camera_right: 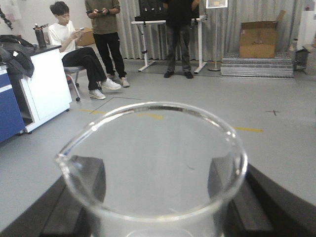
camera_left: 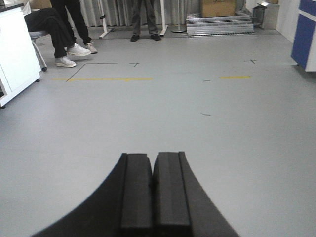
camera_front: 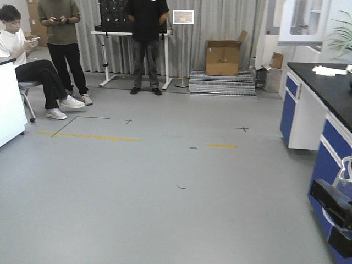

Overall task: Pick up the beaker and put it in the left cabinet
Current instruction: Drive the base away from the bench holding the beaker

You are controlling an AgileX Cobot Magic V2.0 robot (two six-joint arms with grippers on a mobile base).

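Note:
The clear glass beaker (camera_right: 153,163) fills the right wrist view, upright, its pour spout to the left. My right gripper (camera_right: 155,200) is shut on it, one black finger pressing each side of the glass. The front view shows the beaker (camera_front: 345,169) at the lower right edge, above the black right gripper (camera_front: 334,217) and beside the blue bench. My left gripper (camera_left: 152,163) is shut with its pads together, nothing between them, and hangs over bare grey floor. The left cabinet is in view.
A blue and white bench with a black top (camera_front: 322,82) runs along the right. A white desk (camera_front: 8,104) stands at the left, a seated person (camera_front: 22,60) beside it. Two people (camera_front: 146,44) stand at the back by a table, with a cardboard box (camera_front: 223,58) nearby.

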